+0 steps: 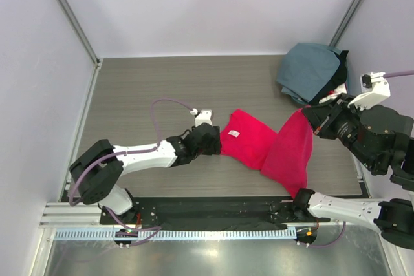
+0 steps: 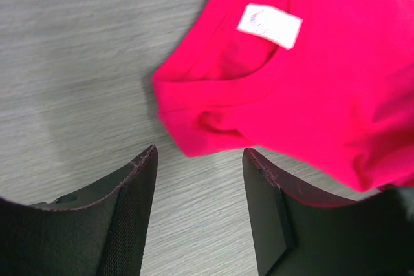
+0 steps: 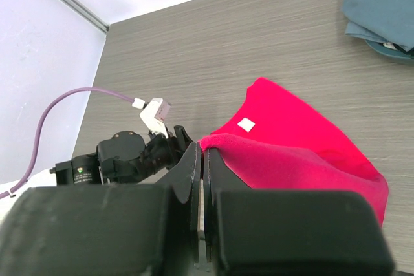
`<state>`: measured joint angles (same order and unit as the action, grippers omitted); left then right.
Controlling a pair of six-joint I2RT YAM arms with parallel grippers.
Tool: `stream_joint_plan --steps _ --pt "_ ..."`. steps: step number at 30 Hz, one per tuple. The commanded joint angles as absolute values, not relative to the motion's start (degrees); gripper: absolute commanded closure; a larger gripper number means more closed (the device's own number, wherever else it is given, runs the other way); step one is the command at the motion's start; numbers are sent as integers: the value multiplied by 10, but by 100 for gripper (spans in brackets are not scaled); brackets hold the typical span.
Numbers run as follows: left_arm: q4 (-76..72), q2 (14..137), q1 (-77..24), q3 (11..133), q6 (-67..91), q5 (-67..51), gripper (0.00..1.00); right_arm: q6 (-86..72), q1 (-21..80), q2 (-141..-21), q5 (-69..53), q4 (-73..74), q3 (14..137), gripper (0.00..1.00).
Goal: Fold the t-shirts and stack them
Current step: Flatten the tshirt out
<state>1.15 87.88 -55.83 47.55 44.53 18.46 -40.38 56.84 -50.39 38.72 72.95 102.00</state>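
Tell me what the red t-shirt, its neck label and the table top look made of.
Red t-shirt: soft matte knit cloth, probably cotton; it drapes and creases.
Neck label: thin white tag, material unclear.
Table top: likely grey wood-grain laminate; fine streaks, matte.

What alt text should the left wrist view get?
A red t-shirt, neck opening and white label facing up, lies crumpled on a grey wood-grain table. The left tool sits open at its collar edge, bare table between its dark fingers.

The right pincer (image 3: 202,152) is clamped on a lifted edge of the red shirt (image 3: 304,143), whose white tag (image 3: 246,124) faces up. The left pincer (image 3: 179,139) sits beside that edge on the bench (image 3: 213,50). A grey-blue shirt (image 3: 381,1) lies well apart.
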Motion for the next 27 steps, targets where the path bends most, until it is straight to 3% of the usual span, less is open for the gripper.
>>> stream_joint_plan --steps 1,14,17,19,23,27 --pt "54 895 -552 495 477 197 43 -403 570 -492 410 712 1016 99" --pt "3 983 -529 529 479 139 47 -407 570 -480 399 695 979 99" --pt "-12 1000 -526 543 483 126 52 -408 570 -481 396 695 974 99" --pt "-14 1014 -525 552 483 119 59 -408 569 -480 396 695 970 99" --pt "-14 1013 -519 566 479 107 100 -407 570 -479 402 694 960 99" --pt "12 967 -482 563 471 108 100 -406 570 -483 424 692 942 99"
